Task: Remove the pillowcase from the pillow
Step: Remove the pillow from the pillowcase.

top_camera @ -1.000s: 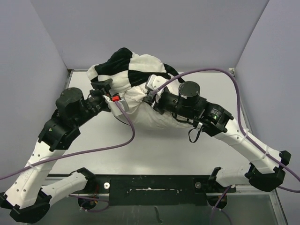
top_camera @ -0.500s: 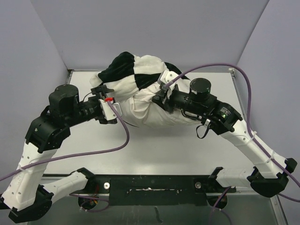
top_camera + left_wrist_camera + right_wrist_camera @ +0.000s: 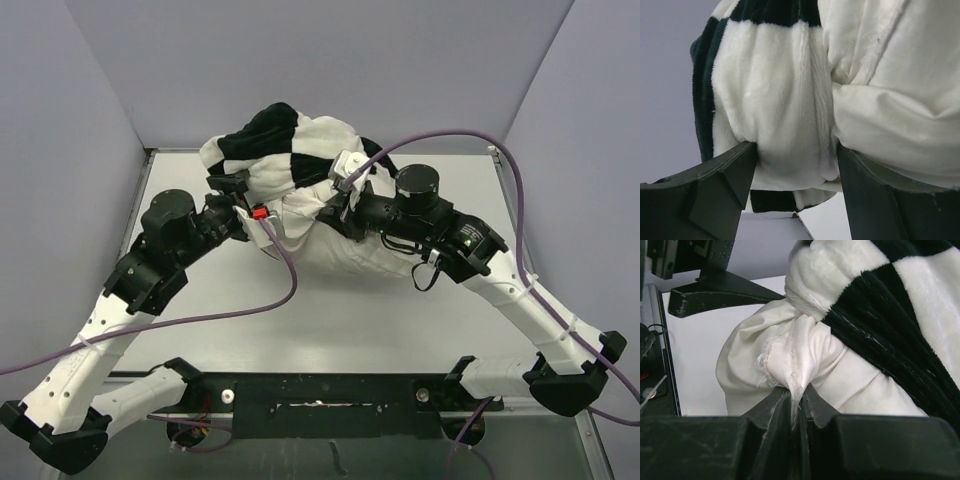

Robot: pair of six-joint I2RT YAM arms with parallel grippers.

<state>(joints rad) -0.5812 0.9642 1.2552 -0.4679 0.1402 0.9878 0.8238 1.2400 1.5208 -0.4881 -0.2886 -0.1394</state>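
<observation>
The black-and-white checkered pillowcase (image 3: 275, 150) covers the far end of the white pillow (image 3: 345, 250), which is held up above the back middle of the table. My left gripper (image 3: 243, 195) is at the pillowcase's left side. In the left wrist view its jaws (image 3: 796, 150) stand apart, pressed on both sides of a thick bunch of plush pillowcase (image 3: 770, 90), with the pillow (image 3: 900, 115) to the right. My right gripper (image 3: 335, 195) is shut on a pinched corner of the pillow (image 3: 775, 360), just below the pillowcase edge (image 3: 900, 305).
The white table (image 3: 400, 310) is walled in by grey panels at the left, back and right. Purple cables (image 3: 285, 290) loop from both wrists over the table. The left gripper's finger (image 3: 715, 290) shows in the right wrist view.
The left arm swung out to the left, then came back right toward the pillow. The bundle shifted slightly with it. The right gripper has kept its hold on the pillow corner.
</observation>
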